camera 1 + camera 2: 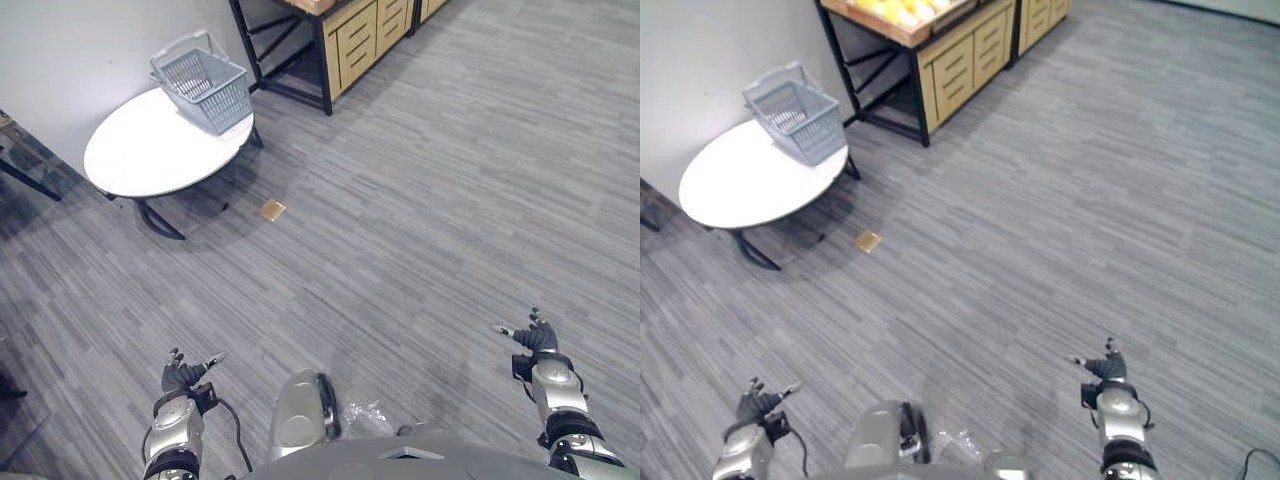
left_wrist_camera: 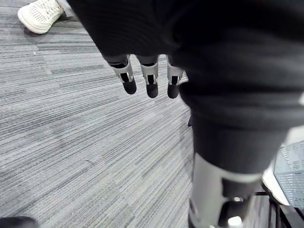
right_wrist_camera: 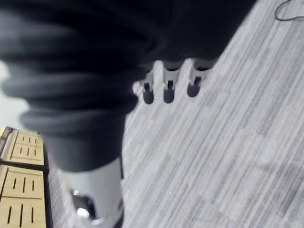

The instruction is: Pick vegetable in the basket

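A grey wire basket [image 1: 205, 88] stands on the far edge of a white oval table [image 1: 150, 150] at the far left, and nothing shows inside it. Yellow produce [image 1: 902, 10] lies on top of a wooden stand at the back. My left hand [image 1: 183, 377] is held well above the floor at the lower left, open and holding nothing. My right hand [image 1: 535, 337] is at the lower right, also open with nothing in it. Both are far from the table. In the wrist views the left fingers [image 2: 151, 80] and the right fingers [image 3: 168, 88] point down at a slant over grey floor.
A wooden drawer cabinet [image 1: 360, 40] on a black frame stands behind the table. A small tan square [image 1: 272, 209] lies on the floor near the table's legs. A person's white shoe [image 2: 40, 14] shows in the left wrist view. Grey plank floor spreads between me and the table.
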